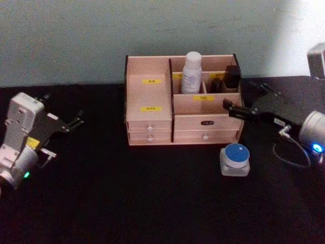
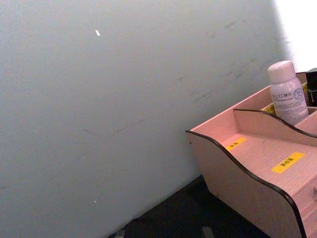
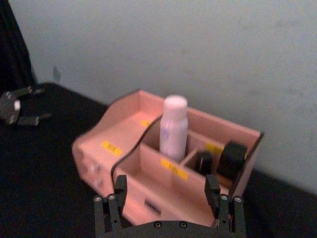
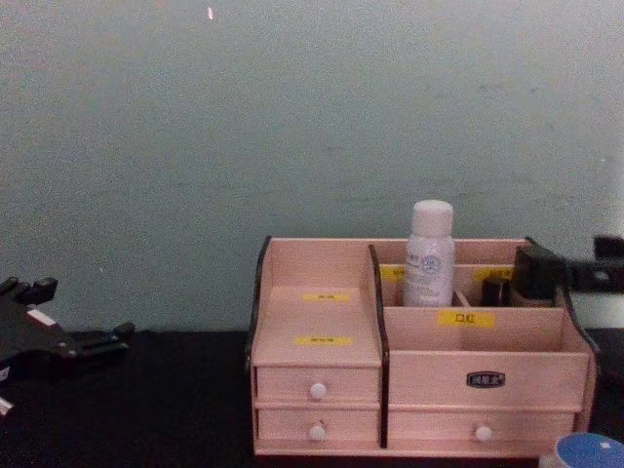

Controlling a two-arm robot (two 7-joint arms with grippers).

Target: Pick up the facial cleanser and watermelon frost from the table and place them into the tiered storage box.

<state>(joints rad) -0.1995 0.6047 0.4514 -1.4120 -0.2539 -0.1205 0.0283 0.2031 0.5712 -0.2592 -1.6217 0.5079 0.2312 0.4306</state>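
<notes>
white bottle (image 1: 192, 71) stood in box (image 1: 148, 96); right hand (image 1: 229, 108) open beside box; left hand (image 1: 62, 137) open, parked left.

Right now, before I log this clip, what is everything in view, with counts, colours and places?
tiered storage box: one, pale pink-beige, centre back of the table.
white bottle: one, white, upright in a rear compartment of the box.
black items: two, black, in the rear right compartments beside the bottle.
blue-lidded jar: one, clear with a blue lid, on the table before the box's right front.
table: one, black.
left gripper: one, black fingers open, over the table's left side.
right gripper: one, black fingers open, at the box's right end.
</notes>
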